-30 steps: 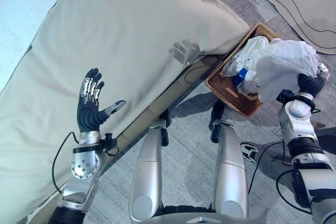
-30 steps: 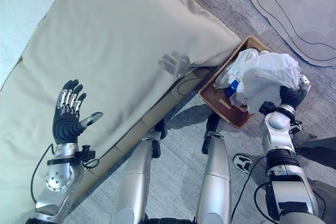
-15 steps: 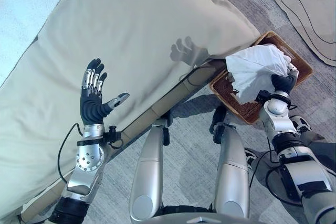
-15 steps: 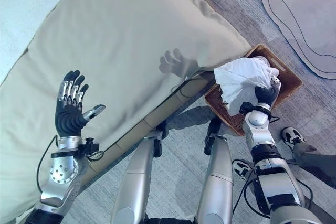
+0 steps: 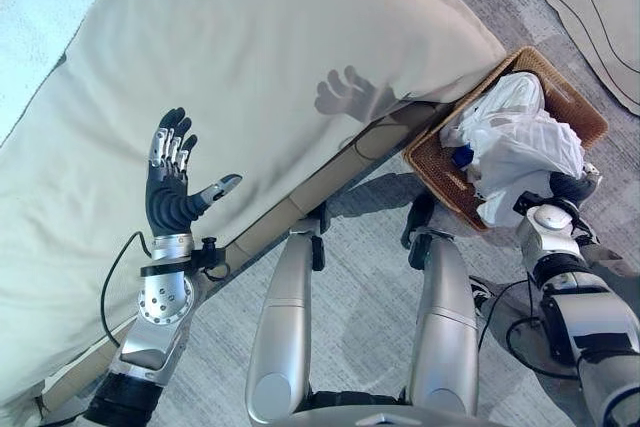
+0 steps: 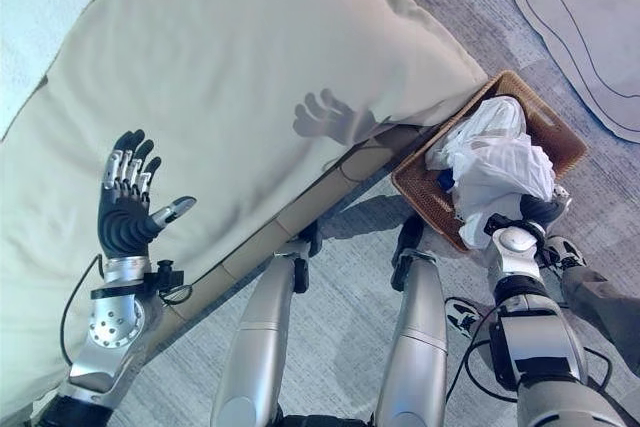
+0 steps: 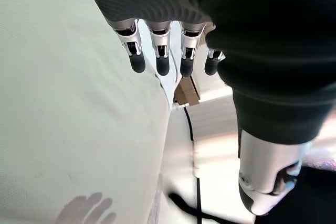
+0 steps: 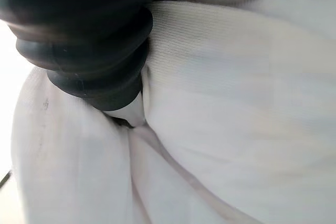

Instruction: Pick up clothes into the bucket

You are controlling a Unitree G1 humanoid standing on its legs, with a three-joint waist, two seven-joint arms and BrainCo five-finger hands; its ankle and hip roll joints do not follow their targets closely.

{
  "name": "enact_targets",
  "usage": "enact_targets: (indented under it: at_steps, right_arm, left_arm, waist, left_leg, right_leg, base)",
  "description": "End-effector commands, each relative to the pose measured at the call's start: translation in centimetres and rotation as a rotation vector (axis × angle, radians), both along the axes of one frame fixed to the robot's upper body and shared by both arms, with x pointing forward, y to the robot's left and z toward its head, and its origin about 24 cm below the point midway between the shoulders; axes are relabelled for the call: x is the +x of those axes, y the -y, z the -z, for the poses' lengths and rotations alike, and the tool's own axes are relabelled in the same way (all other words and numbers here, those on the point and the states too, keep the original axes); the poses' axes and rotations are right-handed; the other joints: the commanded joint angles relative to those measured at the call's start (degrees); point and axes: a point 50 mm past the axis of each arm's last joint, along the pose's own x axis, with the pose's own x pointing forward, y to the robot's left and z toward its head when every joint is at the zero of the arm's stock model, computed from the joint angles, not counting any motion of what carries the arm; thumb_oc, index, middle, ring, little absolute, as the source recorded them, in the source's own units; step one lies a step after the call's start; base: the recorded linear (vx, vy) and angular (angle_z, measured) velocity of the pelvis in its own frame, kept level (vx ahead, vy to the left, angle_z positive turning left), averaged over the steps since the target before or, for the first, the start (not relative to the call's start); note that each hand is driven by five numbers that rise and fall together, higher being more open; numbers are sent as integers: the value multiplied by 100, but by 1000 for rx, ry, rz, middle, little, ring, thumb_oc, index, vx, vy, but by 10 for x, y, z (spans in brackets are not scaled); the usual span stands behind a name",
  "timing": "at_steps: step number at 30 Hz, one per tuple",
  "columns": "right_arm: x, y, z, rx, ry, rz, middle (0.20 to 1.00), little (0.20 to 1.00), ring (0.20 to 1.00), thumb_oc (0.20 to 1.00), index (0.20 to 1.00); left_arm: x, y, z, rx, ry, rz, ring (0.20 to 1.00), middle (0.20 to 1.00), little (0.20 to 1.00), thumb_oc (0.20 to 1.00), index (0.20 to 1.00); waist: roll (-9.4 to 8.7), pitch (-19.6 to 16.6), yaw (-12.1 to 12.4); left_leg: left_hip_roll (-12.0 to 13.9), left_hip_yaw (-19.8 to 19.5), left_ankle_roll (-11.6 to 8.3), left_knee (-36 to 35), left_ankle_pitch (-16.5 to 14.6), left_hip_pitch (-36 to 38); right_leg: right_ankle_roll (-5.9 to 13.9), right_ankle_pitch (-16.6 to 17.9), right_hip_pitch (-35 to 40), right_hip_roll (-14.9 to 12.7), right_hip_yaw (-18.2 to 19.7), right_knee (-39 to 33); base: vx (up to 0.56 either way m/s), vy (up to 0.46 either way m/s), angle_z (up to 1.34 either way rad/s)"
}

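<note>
The right hand (image 5: 570,187), fingers buried in the white shirt (image 5: 520,152), grip unclear, has lowered it into the basket (image 5: 580,112); left hand (image 5: 170,192) stays spread

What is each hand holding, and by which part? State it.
The right hand grips the white garment at its near edge, over the wicker basket. The left hand is open, holding nothing.

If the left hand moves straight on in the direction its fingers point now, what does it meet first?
Probably the cushion. The left hand is open, its fingers stretched out over the cushion's pale cloth, with nothing between them. Depth is unclear, so it may pass just above the surface.
</note>
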Motion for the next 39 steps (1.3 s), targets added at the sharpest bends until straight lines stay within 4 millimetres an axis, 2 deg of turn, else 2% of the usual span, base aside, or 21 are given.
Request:
enact_targets:
  at_steps: [1,2,3,9,16,17,20,22,25,27,28,30,31,32,35,36,37,38,39]
  right_arm:
    - [-1,23,-29,-143,-19,28,297,297,297,297,297]
    - [-1,26,-31,-180,-82,52,947,947,947,947,947]
    - [-1,27,-32,-192,-106,70,1000,1000,1000,1000,1000]
    - [-3,27,-30,-163,-80,98,1000,1000,1000,1000,1000]
    - [-5,25,-22,-138,-71,108,1000,1000,1000,1000,1000]
    - [-4,20,-20,-131,-47,90,1000,1000,1000,1000,1000]
    - [-5,-4,-3,-165,-6,-45,1000,1000,1000,1000,1000]
    - [-13,-26,10,-153,51,-156,1000,1000,1000,1000,1000]
    - [-39,-49,41,-75,79,-276,1000,1000,1000,1000,1000]
    - [-53,-61,61,-21,53,-338,1000,1000,1000,1000,1000]
    - [-54,-61,61,-21,53,-337,1000,1000,1000,1000,1000]
    - [-75,-79,87,52,4,-418,1000,1000,1000,1000,1000]
    - [-75,-79,87,53,4,-417,1000,1000,1000,1000,1000]
    - [-82,-90,97,91,-13,-465,1000,1000,1000,1000,1000]
    - [-92,-103,111,124,-56,-525,1000,1000,1000,1000,1000]
    - [-91,-103,111,124,-56,-524,1000,1000,1000,1000,1000]
    - [-97,-107,117,134,-82,-549,1000,1000,1000,1000,1000]
    - [-97,-107,117,135,-82,-549,1000,1000,1000,1000,1000]
    - [-98,-110,119,117,-103,-573,1000,1000,1000,1000,1000]
  left_arm:
    - [-11,8,-14,2,102,44,1000,1000,1000,1000,1000]
    - [-11,9,-13,5,96,47,1000,1000,1000,1000,1000]
    - [-11,8,-14,4,96,45,1000,1000,1000,1000,1000]
    - [-11,5,-18,14,120,26,1000,1000,1000,1000,1000]
    - [-6,3,-14,8,95,21,1000,1000,1000,1000,1000]
    - [-2,1,-10,11,78,9,1000,1000,1000,1000,1000]
    - [5,-1,-1,34,31,-25,1000,1000,1000,1000,1000]
    - [10,-6,13,73,-29,-76,1000,1000,1000,1000,1000]
    - [16,-13,36,139,-136,-149,1000,1000,1000,1000,1000]
    - [25,-16,51,263,-210,-197,1000,1000,1000,1000,1000]
    - [25,-16,51,264,-209,-197,1000,1000,1000,1000,1000]
    - [41,-19,65,536,-267,-261,1000,1000,1000,1000,1000]
    - [41,-19,65,537,-266,-261,1000,1000,1000,1000,1000]
    - [53,-22,68,679,-279,-306,1000,1000,1000,1000,1000]
    - [70,-31,65,855,-270,-407,1000,1000,1000,1000,1000]
    - [70,-31,65,856,-269,-407,1000,1000,1000,1000,1000]
    - [79,-42,57,969,-244,-490,1000,1000,1000,1000,1000]
    - [79,-42,57,969,-243,-490,1000,1000,1000,1000,1000]
    - [88,-53,50,1060,-244,-566,1000,1000,1000,1000,1000]
  waist:
    - [221,-148,-56]
    - [224,-154,-33]
    - [236,-159,-23]
    - [223,-198,-3]
    - [136,-314,-18]
    - [108,-333,-41]
    - [-10,-407,-162]
    - [-107,-441,-259]
    - [-265,-524,-404]
    - [-343,-575,-475]
    - [-342,-564,-472]
    - [-494,-651,-606]
    - [-494,-641,-600]
    - [-588,-684,-686]
    - [-720,-709,-782]
    - [-721,-706,-778]
    - [-801,-690,-847]
    - [-801,-689,-843]
    - [-863,-661,-893]
  left_leg:
    - [67,-39,53,346,-284,-337]
    - [61,-30,54,342,-274,-360]
    - [56,-27,54,318,-264,-355]
    - [8,-31,50,128,-191,-231]
    - [15,-5,62,-197,-124,216]
    - [32,36,113,-396,65,367]
    - [56,75,108,-702,134,790]
    - [66,43,115,-860,169,1083]
    - [80,22,116,-1171,212,1571]
    - [78,30,121,-1349,229,1859]
    - [76,29,121,-1361,234,1880]
    - [85,71,116,-1559,249,2169]
    - [83,71,117,-1567,251,2184]
    - [86,92,112,-1605,251,2248]
    - [58,139,111,-1575,226,2249]
    - [58,141,112,-1574,225,2249]
    - [55,169,112,-1502,197,2176]
    - [55,170,112,-1500,195,2174]
    - [57,187,108,-1461,175,2127]
  right_leg:
    - [321,199,172,19,475,-259]
    - [317,212,152,11,470,-256]
    - [317,220,146,3,463,-258]
    - [343,284,283,-26,407,-411]
    - [394,426,737,-24,331,-810]
    - [374,639,878,-29,274,-1044]
    - [438,769,1331,-15,215,-1436]
    - [481,844,1683,-20,156,-1681]
    - [555,981,2253,-56,46,-2113]
    - [603,1076,2589,-90,-33,-2387]
    - [604,1080,2613,-91,-38,-2401]
    - [667,1213,2956,-116,-94,-2778]
    - [668,1217,2972,-117,-97,-2788]
    - [703,1296,3072,-127,-109,-2940]
    - [732,1399,3157,-129,-75,-3138]
    - [732,1401,3158,-129,-74,-3140]
    - [760,1467,3164,-140,-65,-3226]
    - [760,1468,3164,-140,-65,-3227]
    - [790,1529,3170,-152,-63,-3321]
  base:
    - [-38,-4,1]
    - [-48,-3,1]
    - [-36,0,1]
    - [-6,-1,1]
    - [5,10,2]
    - [-36,36,-1]
    - [49,23,-4]
    - [108,-13,-6]
    - [139,-6,-3]
    - [123,31,-2]
    - [116,63,-5]
    - [116,67,-6]
    - [95,73,-5]
    - [70,80,-3]
    - [48,87,-6]
    - [14,92,-5]
    - [6,58,-7]
    - [21,112,-14]
    - [15,55,-11]
